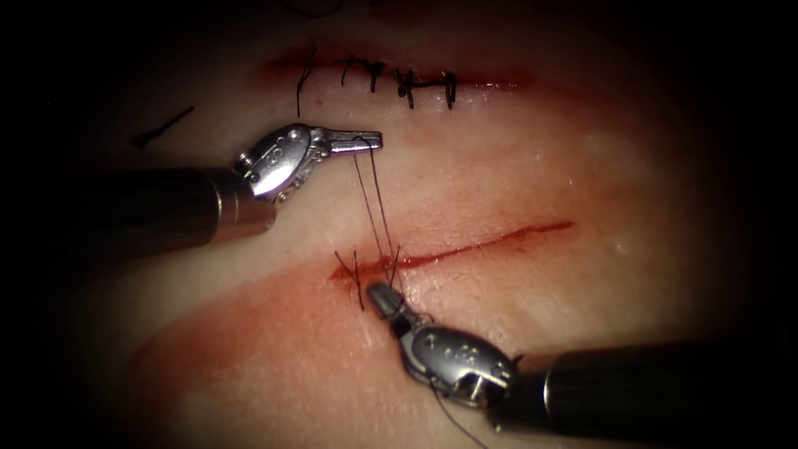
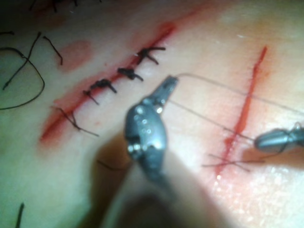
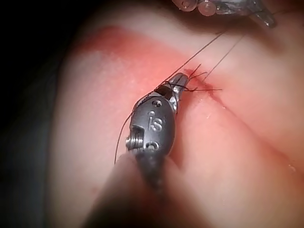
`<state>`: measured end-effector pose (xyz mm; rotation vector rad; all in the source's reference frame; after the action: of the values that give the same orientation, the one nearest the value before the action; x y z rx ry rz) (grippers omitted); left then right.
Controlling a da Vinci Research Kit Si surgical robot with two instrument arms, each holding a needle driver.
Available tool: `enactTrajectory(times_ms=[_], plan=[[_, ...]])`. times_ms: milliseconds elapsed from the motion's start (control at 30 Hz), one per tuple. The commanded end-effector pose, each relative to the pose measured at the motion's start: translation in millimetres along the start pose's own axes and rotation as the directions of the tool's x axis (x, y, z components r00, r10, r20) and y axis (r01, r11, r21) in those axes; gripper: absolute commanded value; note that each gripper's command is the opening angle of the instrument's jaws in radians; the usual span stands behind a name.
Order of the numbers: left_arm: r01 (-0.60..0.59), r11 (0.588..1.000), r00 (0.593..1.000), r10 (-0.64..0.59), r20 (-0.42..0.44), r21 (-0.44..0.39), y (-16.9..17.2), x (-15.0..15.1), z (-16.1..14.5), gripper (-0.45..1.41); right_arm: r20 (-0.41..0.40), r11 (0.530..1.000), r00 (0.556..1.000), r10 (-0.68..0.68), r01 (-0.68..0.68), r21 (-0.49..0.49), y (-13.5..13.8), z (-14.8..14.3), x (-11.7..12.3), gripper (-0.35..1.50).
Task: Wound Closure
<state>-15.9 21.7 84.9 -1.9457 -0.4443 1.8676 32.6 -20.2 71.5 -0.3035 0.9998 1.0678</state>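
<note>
the left claw [image 1: 372, 141] sits at about 11 o'clock from the open cut [image 1: 465, 247], its jaws clenched on the thread [image 1: 374, 199]; two strands run from its tip down toward 6 o'clock to the left end of that cut, so the thread's long axis lies nearly across the wound; the right claw [image 1: 381, 298] comes in from 5 o'clock and rests just below the same end of the cut, touching the short thread ends [image 1: 357, 278] there; its jaws look clenched, seemingly on the thread at the tissue [image 1: 582, 166], though the grip is hard to make out; of the two it is judged the nearer to the stitch site; the needle cannot be made out; a stitched cut [image 1: 399, 79] lies at 12 o'clock; a cut thread piece [image 1: 162, 127] lies at 10 o'clock.
</note>
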Motion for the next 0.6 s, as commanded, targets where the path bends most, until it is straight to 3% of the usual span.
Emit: enactTrajectory(times_ms=[33,133,300,600], plan=[[0.000,1.000,1.000,0.000,-0.002,-0.002,-0.2,-0.7,0.5,-0.45,0.005,1.000,1.000,0.002,-0.002,0.005,-1.1,-1.1,-0.6,-0.35],[0.000,1.000,1.000,0.000,-0.002,-0.003,-0.4,-0.7,0.3,-0.45,-0.008,1.000,1.000,0.002,-0.002,0.007,-2.2,-3.3,-0.2,-0.35],[0.000,1.000,1.000,0.000,-0.001,-0.004,-0.4,-0.7,0.2,-0.45,-0.009,1.000,1.000,0.002,-0.002,0.011,-3.0,-4.5,0.2,-0.35],[0.001,1.000,1.000,-0.001,-0.002,-0.008,-0.9,-0.6,0.0,-0.45,-0.022,1.000,1.000,-0.013,0.013,0.010,-3.6,-7.3,-1.6,-0.35]])
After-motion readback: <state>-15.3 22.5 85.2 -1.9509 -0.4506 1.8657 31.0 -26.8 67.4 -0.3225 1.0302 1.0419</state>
